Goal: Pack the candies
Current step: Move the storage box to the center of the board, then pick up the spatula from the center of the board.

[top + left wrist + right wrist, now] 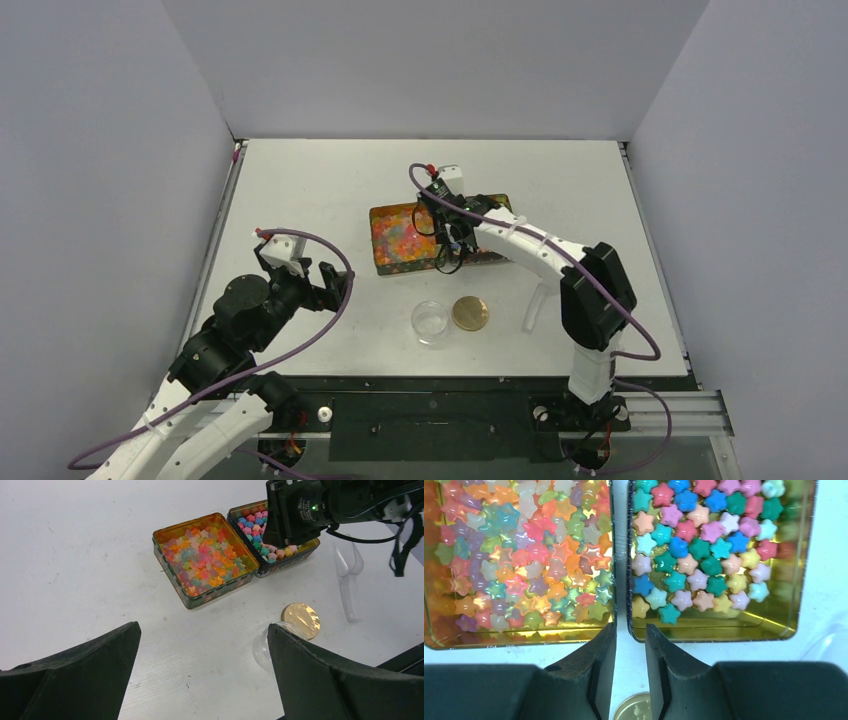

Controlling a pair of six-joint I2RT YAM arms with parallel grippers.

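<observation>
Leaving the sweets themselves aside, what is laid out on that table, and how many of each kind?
Tins: 2
Clear jar: 1
Gold lid: 1
Clear scoop: 1
Total: 5

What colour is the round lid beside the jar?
Gold; the lid shows best in left wrist view.
</observation>
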